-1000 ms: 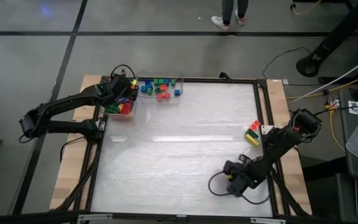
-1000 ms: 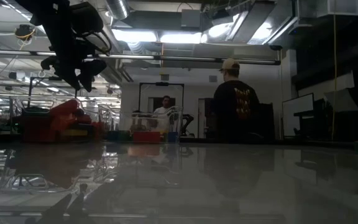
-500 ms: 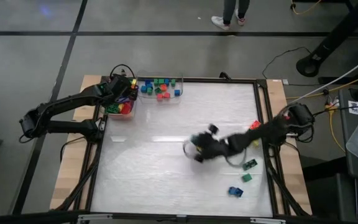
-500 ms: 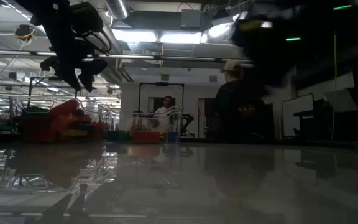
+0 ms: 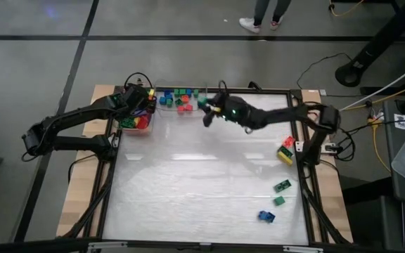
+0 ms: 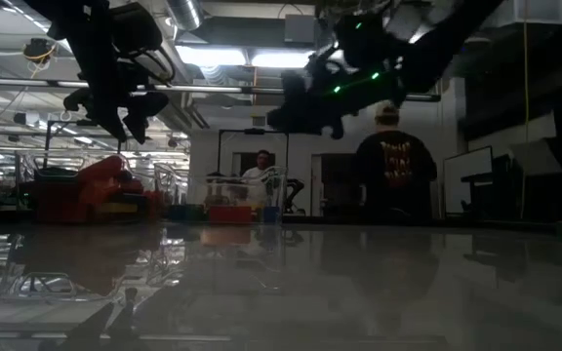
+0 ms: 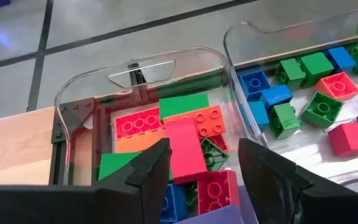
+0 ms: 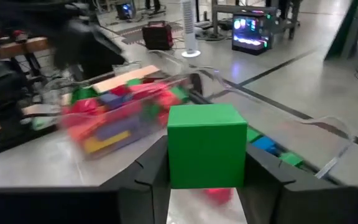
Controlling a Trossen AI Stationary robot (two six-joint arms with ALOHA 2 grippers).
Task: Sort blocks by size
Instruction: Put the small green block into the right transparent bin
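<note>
At the far left corner, over a clear bin point(image 5: 136, 124) of long blocks point(image 7: 185, 148), left gripper point(image 5: 146, 95) hovering, fingers spread, holding nothing; just beside, a second clear bin point(image 5: 181, 100) of small square blocks point(image 7: 321, 109); above its right end, right gripper point(image 5: 206, 112) pinching a green block point(image 8: 206, 153); by the right edge, a red and yellow stack point(image 5: 285, 151); nearer, two green blocks point(image 5: 280, 192) and a blue one point(image 5: 266, 216) on the table point(image 5: 195, 190).
</note>
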